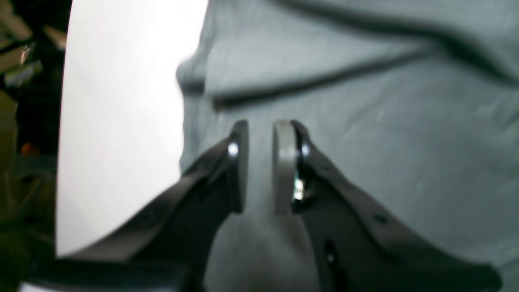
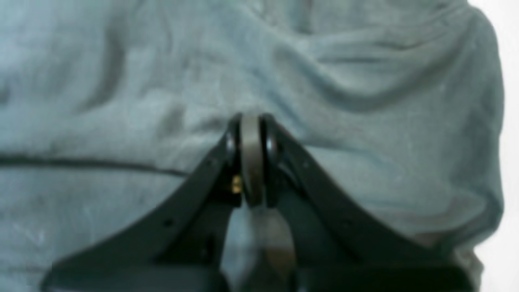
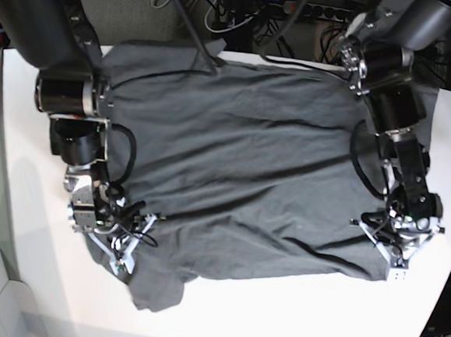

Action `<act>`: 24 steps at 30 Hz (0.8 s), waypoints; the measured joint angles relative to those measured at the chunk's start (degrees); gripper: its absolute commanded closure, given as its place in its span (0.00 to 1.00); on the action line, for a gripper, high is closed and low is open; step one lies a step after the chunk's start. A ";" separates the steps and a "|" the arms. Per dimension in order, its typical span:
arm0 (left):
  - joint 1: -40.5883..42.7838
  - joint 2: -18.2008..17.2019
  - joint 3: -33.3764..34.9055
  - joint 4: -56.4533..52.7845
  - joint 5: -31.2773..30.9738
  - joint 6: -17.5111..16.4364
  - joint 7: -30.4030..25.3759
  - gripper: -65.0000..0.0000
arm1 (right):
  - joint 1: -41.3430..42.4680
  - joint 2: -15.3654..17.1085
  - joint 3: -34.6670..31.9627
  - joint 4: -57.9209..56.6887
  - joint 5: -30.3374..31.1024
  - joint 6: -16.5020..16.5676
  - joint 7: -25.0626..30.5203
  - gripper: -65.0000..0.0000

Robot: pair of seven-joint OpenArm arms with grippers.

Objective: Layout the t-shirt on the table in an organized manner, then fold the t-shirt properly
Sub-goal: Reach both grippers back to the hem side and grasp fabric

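- Left gripper (image 1: 261, 166), black two-finger: fingers slightly apart with a narrow gap, nothing between them; it hovers over the shirt near the shirt's side edge, just inside where cloth meets tabletop.
- Right gripper (image 2: 251, 158), same black build: fingers pressed together. Wrist view is blurred, so I cannot tell for sure whether a thin pinch of cloth sits between them; none is visible.
- The plain dark charcoal-grey short-sleeved cloth t-shirt (image 3: 240, 177) lies spread across the large white smooth matte table (image 3: 291, 322), mostly opened out, with long creases across the body and a bunched, folded-under corner beside the right gripper.
- Handling judgement: light, soft, limp; it will drape and drag instead of holding shape, and wrinkles will shift if pulled from one side only.
- Best hold, probably: pinch hems or corners at opposite shirt edges and tension evenly; mid-body grabs would bunch it.
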 measured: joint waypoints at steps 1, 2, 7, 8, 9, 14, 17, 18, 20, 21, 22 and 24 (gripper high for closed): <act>0.44 0.02 0.00 1.11 -0.02 -0.02 0.04 0.83 | 0.02 -0.24 -0.02 -0.61 -0.02 -1.01 1.33 1.00; 0.70 0.13 0.02 2.49 -0.07 -0.07 -0.15 0.83 | 0.00 -0.39 -0.02 -1.20 -0.02 -1.51 2.73 1.00; 3.98 0.07 0.07 7.80 -0.09 0.00 -0.72 0.83 | 0.17 -0.39 -0.04 -4.74 0.39 -4.81 9.79 1.00; 4.79 0.07 0.07 7.91 -0.02 -0.02 -0.35 0.83 | 0.13 -0.46 -0.15 -5.09 0.39 -6.67 10.99 1.00; 5.42 0.07 0.07 7.91 -0.02 -0.20 -0.11 0.83 | 0.00 -0.59 -0.17 -5.14 0.35 -9.42 11.72 1.00; 6.25 -0.02 0.07 7.74 0.02 -0.17 -0.63 0.83 | -0.76 -0.35 -0.15 -5.22 0.17 -20.41 16.39 1.00; 6.54 0.15 0.07 7.37 -0.04 -0.17 -0.79 0.83 | -0.57 -0.22 -0.11 -4.85 0.24 -21.55 17.84 1.00; 6.38 0.17 0.07 6.69 -0.07 0.02 -0.98 0.83 | -0.59 -0.28 -0.07 -3.52 0.24 -21.46 17.42 1.00; 4.85 0.15 0.09 2.49 -0.07 0.24 -1.86 0.83 | -0.79 -0.26 0.02 -0.57 0.26 -20.74 17.44 1.00; 3.69 0.17 0.02 -0.02 0.17 0.24 -2.08 0.83 | -0.96 -0.26 0.02 1.18 0.26 -20.15 17.68 1.00; 2.71 0.17 0.02 -2.56 0.11 0.17 -3.06 0.83 | -1.42 -0.24 0.04 3.43 0.24 -19.47 16.90 1.00; 1.73 0.20 0.07 -6.58 -0.46 0.20 -5.68 0.83 | -3.28 -0.04 0.02 9.11 0.35 -19.06 12.02 1.00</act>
